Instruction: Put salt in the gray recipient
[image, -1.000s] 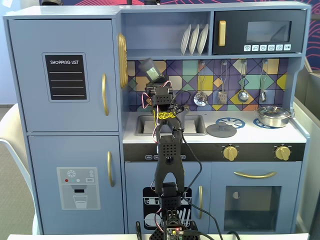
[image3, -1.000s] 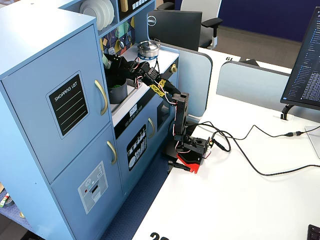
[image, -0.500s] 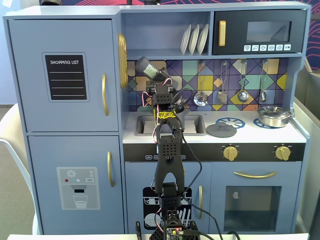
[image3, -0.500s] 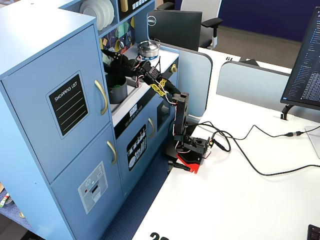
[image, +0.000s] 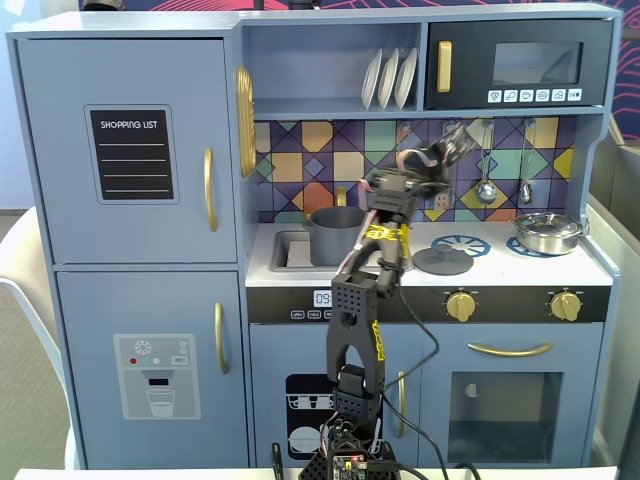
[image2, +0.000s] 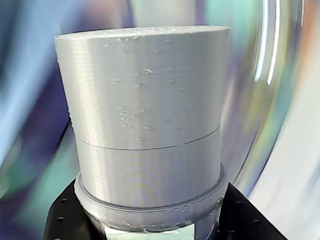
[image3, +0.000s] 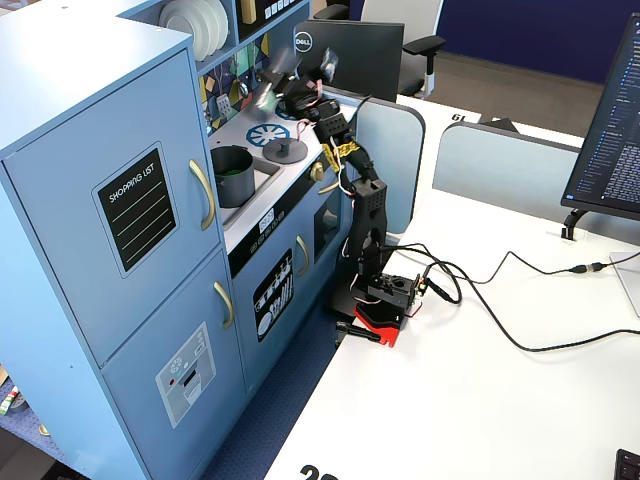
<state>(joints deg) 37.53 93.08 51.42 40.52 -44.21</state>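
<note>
In a fixed view from the front, your gripper (image: 447, 143) is up high on the right, in front of the colored tiles. It holds the salt (image: 450, 140), which looks blurry and tipped over. The gray recipient (image: 335, 235) sits in the sink on the left, well apart from the salt. A flat lid (image: 442, 261) lies on the counter between the pot and the shiny pan (image: 547, 232) at the far right.

In the wrist view, the salt (image2: 147, 125) fills about half of the picture. You see a pale gray tube with fine lines around it and 1 thin seam across the middle. Black gripper parts sit on both sides near its bottom, and a bit of pale label shows at the low edge. The fingers are closed around that end. The back of the picture is a smear of color.

In the other fixed view, from the side, the gripper (image3: 322, 72) is far back over the counter, near the pan's end. The gray recipient (image3: 232, 176) is nearer the camera, in the sink.

The salt looks hard, stiff and light, like plastic. The fine lines should help the fingers grip, so I think it will not slip easily. It is tall and slim, so it may swing or tip if you hold it only by 1 end. Holding it nearer the middle, on the round side, would be steadier.
</note>
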